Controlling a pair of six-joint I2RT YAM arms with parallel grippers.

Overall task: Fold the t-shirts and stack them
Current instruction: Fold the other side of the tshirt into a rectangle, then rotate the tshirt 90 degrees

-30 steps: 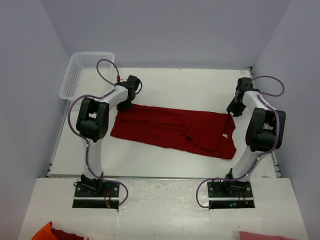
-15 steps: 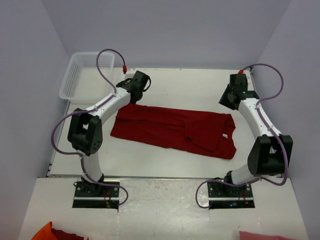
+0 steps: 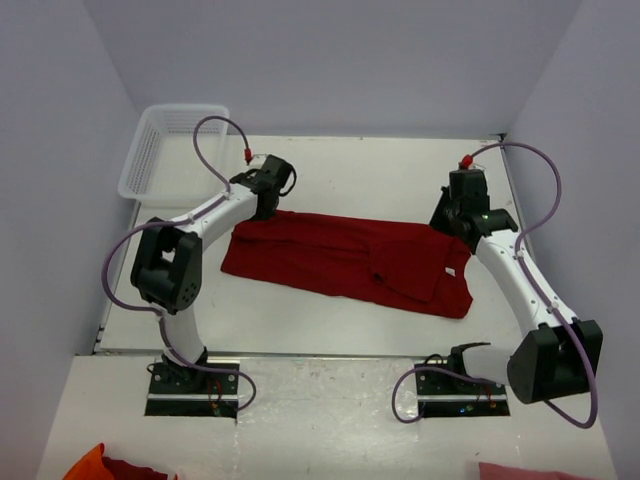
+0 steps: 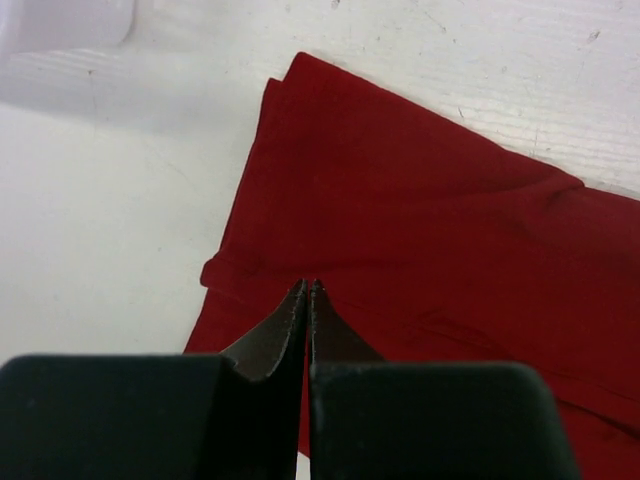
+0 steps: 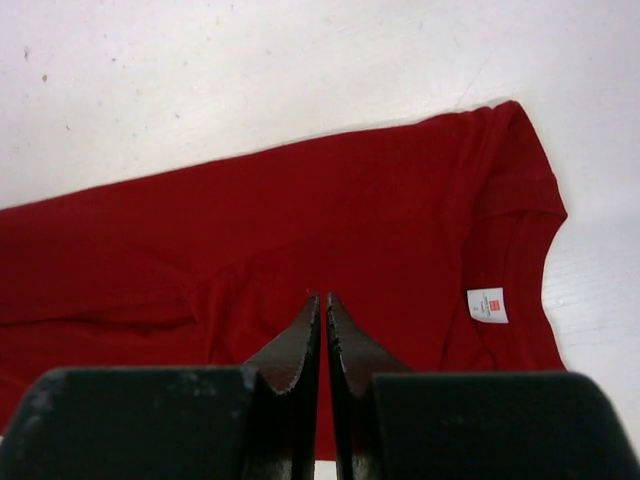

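Note:
The dark red t-shirt [image 3: 340,255] lies flat on the table, folded into a long band, its small white neck label [image 3: 451,270] near the right end. My left gripper [image 3: 260,208] hovers over the shirt's far left corner, fingers pressed together with no cloth between them. In the left wrist view the shut gripper [image 4: 307,287] points at the t-shirt [image 4: 420,220] below. My right gripper [image 3: 445,222] is over the far right corner. In the right wrist view the gripper [image 5: 322,297] is shut and empty above the t-shirt [image 5: 300,220], left of the label [image 5: 487,305].
A white mesh basket [image 3: 170,150] stands at the table's back left corner. Below the table's near edge lie an orange and red cloth [image 3: 110,467] at bottom left and a pink cloth [image 3: 530,470] at bottom right.
Both arms lifted up from the shirt's far corners and both grippers closed from partly open. The shirt has not moved.

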